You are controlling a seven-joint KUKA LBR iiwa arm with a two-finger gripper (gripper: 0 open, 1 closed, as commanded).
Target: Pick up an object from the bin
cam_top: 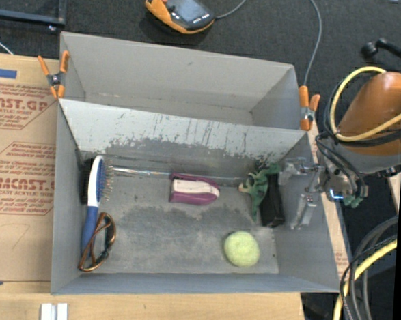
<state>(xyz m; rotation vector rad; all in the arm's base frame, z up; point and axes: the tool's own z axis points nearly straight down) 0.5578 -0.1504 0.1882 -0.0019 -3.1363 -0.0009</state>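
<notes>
The end effector, its grip impossible to tell, hangs by the grey metal bin's right wall, just beside a black block and a limp green toy, so it may scrape the wall or snag both.

Your widest free room is the bare floor of the bin, front and centre, between the brown glasses on the left and the yellow-green ball on the right. The blue brush fills the strip along the left wall, its lower end against the glasses. The purple-and-white block lies alone mid-floor, with clear floor in front of it. On the right, a green thing and a black box crowd the wall just beside the end effector.
</notes>
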